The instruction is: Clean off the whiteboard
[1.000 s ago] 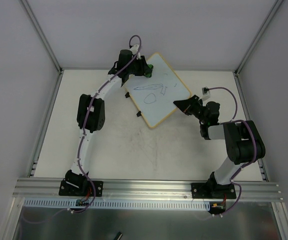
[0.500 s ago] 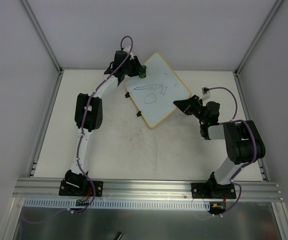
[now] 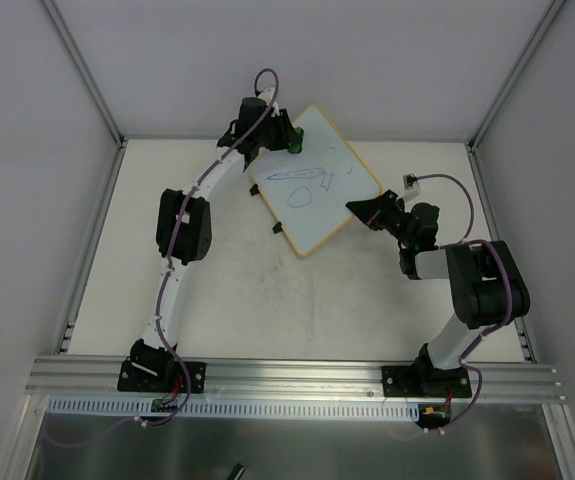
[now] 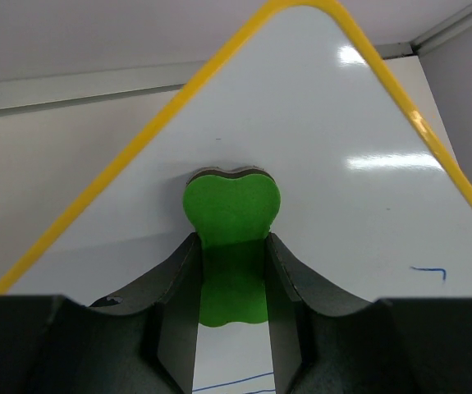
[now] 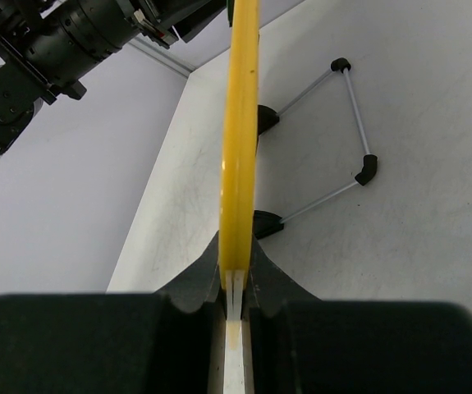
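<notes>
The whiteboard (image 3: 319, 180) has a yellow frame and blue pen scribbles near its middle; it is held tilted above the table. My right gripper (image 3: 355, 210) is shut on its right edge, seen edge-on in the right wrist view (image 5: 240, 139). My left gripper (image 3: 289, 138) is shut on the green eraser (image 3: 296, 143) and presses it on the board's far corner. In the left wrist view the eraser (image 4: 231, 238) sits between the fingers against the white surface (image 4: 342, 205), with blue strokes near the bottom.
The board's wire stand with black tips (image 5: 346, 131) hangs under it over the table (image 3: 267, 300). Metal frame posts stand at the back corners (image 3: 87, 70).
My left gripper with the eraser moved left and back right along the board's far corner. The scribbles look unchanged. The right arm has not moved.
</notes>
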`<state>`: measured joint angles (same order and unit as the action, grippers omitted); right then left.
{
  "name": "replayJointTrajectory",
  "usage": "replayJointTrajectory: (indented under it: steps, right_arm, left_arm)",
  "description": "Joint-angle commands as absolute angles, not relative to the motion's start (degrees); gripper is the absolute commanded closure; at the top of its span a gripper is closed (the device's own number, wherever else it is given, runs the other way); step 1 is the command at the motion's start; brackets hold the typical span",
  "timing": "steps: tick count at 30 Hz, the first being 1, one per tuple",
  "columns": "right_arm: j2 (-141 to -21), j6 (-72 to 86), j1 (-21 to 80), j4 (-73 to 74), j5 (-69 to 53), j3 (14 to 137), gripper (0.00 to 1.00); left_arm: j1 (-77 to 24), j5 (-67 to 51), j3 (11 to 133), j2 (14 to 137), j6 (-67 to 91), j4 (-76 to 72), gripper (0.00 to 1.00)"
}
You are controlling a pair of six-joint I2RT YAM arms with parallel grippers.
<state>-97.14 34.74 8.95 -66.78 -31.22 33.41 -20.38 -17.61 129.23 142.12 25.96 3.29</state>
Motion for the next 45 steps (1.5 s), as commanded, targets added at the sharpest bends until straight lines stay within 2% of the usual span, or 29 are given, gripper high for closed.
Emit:
replayJointTrajectory:
  steps: [1, 18, 33, 45]
  right_arm:
    - [-97.29, 32.25, 10.72, -69.08, -36.74, 33.66, 1.0]
    - [-97.12, 32.08, 10.99, -68.99, -37.09, 33.84, 1.0]
    - [-97.29, 31.99, 11.16, -68.99, -37.0, 34.01, 1.0]
    - [-96.94, 31.99, 11.16, -68.99, -37.18, 33.84, 1.0]
  left_arm:
    - [-25.4, -19.95, 131.4, 142.47, 22.51, 3.6, 1.0]
    - [-32.78, -26.28, 129.99, 141.59, 16.35, 4.13, 1.0]
    - [-34.72, -31.11, 126.74, 138.6, 14.68, 4.04, 1.0]
    - [-33.14, -24.96, 126.39, 139.74, 15.99, 4.22, 1.0]
